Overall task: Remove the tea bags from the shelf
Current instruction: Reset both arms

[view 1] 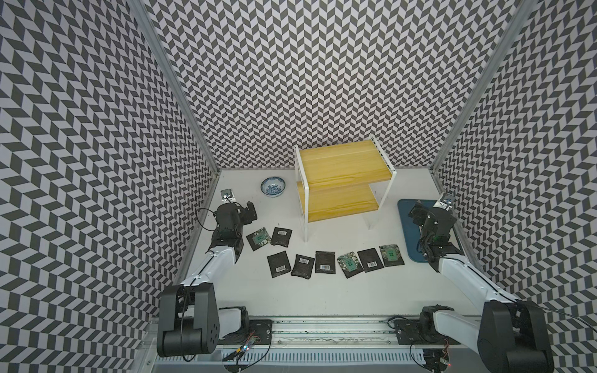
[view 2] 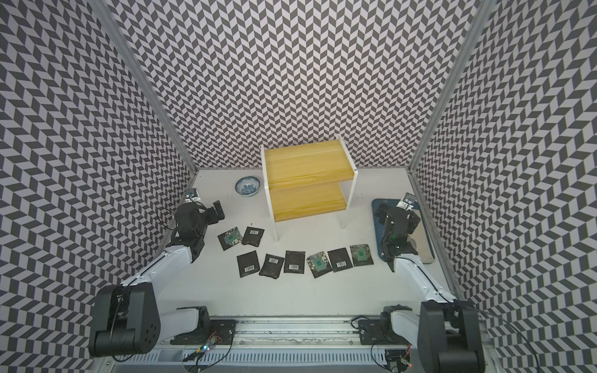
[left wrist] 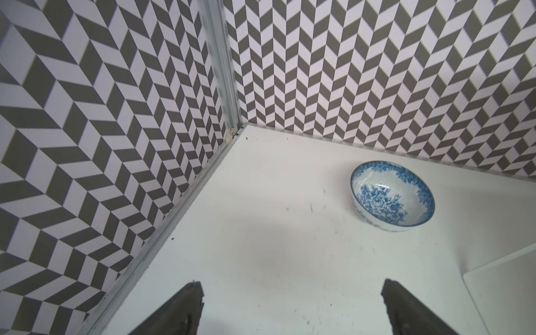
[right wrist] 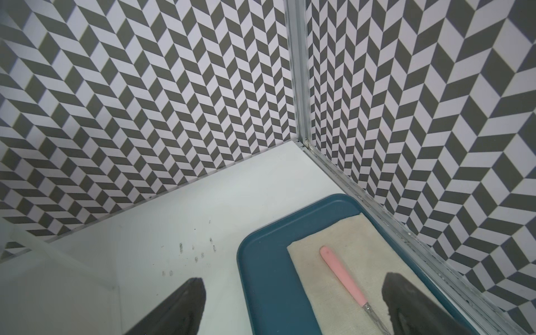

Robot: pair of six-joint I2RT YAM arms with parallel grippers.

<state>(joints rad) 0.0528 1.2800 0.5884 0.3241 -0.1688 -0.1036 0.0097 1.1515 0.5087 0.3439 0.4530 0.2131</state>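
Left of centre in both top views, hard by the patterned side wall: left gripper [left wrist: 291,287], fingers spread wide, released, only bare white table [view 1: 339,297] showing between them. Just up and right of it, a blue-and-white bowl [view 1: 273,186], upright, apart from the shelf [view 1: 342,161]. Centre of the frame, against the back wall: that shelf, two stepped yellow boards in thin white side frames. Below it, in the lower middle of the frame, eight tea bags [view 1: 324,262], all flat on the table and off the shelf. Two side by side near the shelf's front left leg. Six in a loose row running rightward, some edges touching. Three with green patterned faces up, the rest black with barcode labels. Right of the frame, along the other side wall: dark blue tray [view 1: 407,226], carrying a beige cloth [right wrist: 362,246] with a pink-handled tool [right wrist: 342,271] lying on it. Over the tray: right gripper [right wrist: 295,280], likewise spread wide and released, grasping nothing.
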